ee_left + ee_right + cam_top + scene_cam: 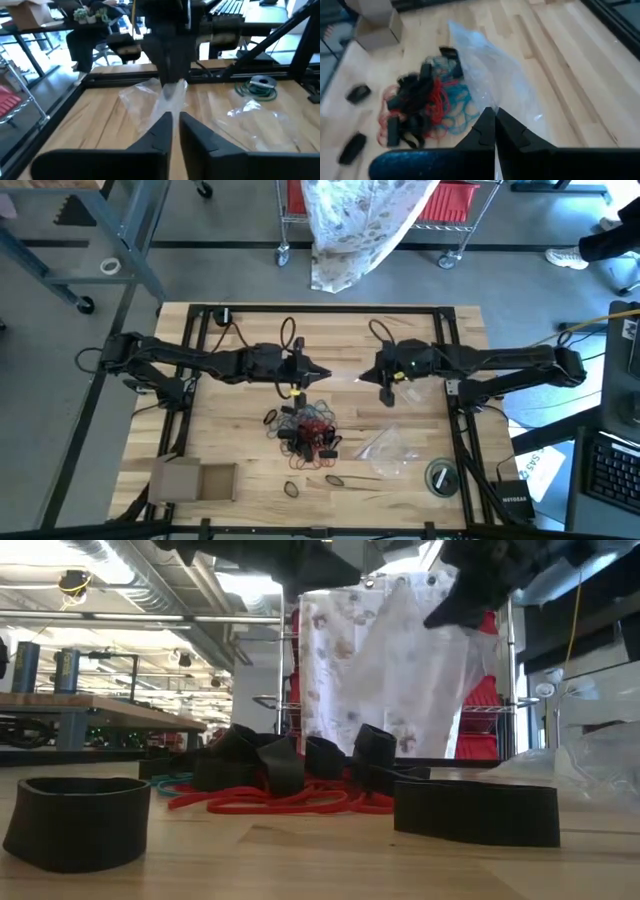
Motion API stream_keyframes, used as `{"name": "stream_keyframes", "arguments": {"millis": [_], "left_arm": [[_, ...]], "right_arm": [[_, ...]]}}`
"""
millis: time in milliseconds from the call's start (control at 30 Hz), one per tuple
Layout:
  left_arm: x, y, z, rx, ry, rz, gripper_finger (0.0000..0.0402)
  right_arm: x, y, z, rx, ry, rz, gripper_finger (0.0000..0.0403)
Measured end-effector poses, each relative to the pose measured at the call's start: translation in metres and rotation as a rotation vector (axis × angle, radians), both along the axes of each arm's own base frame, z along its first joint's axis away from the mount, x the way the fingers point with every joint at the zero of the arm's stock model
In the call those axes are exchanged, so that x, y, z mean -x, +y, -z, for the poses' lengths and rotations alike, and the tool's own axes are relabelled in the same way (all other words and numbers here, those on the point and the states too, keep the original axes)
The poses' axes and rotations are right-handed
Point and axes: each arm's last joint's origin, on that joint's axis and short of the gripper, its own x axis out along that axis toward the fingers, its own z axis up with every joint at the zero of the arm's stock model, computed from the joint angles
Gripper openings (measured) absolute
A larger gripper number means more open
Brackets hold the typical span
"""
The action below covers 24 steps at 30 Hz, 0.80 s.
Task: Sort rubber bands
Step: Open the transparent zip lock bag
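While I was hanging over the middle of the table [250, 320], the stuff nearest the front edge was a few loose black bands [292, 489] lying on their own, with a cardboard box [195, 480] off to my left and a small round roll [441, 476] off to my right. From table height those strays looked chunky, one flat dark loop [80, 820] on one side and another [475, 812] on the other.

Next back was a spare clear bag [385, 450] lying flat on the wood, just to the right of the main heap. The rubber bands [305, 430] were mostly one tangled pile near the table's centre, red, black and teal all knotted together, with the red ones [290, 800] spilling out underneath.

Right above and just behind that pile were my two hands, tips almost meeting. My right gripper [492, 112] was clamped tight on the clear plastic bag [490, 75], which hung in the air over the heap. My left gripper [175, 116] faced it with its fingers only a sliver apart, and the bag's upper edge was near its tips. Couldn't tell if I actually had any plastic pinched there.

Farther off, past the table's back rail, a patterned white cloth [360, 220] was draped over a wire rack, and a person in dark clothes [90, 35] sat beyond my right arm's side.
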Motion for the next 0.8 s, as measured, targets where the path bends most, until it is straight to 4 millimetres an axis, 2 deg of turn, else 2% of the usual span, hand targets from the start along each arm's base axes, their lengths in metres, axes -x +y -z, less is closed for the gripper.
{"name": "stream_keyframes", "arguments": {"millis": [200,367,567,800], "left_arm": [[-0.004,0.001,0.006,0.001,0.014,-0.034,0.0113],[-0.013,0.001,0.018,-0.013,0.023,-0.023,0.0152],[-0.025,0.004,0.030,-0.001,-0.029,-0.032,0.0166],[-0.030,0.004,0.039,-0.012,-0.018,-0.031,0.0166]], "right_arm": [[0.000,-0.005,-0.001,-0.057,-0.008,0.014,0.0000],[0.000,-0.005,-0.002,-0.063,-0.014,0.009,0.0000],[-0.006,-0.005,0.002,-0.065,-0.007,0.009,0.0000],[-0.011,-0.006,0.002,-0.060,-0.036,0.005,0.0000]]}}
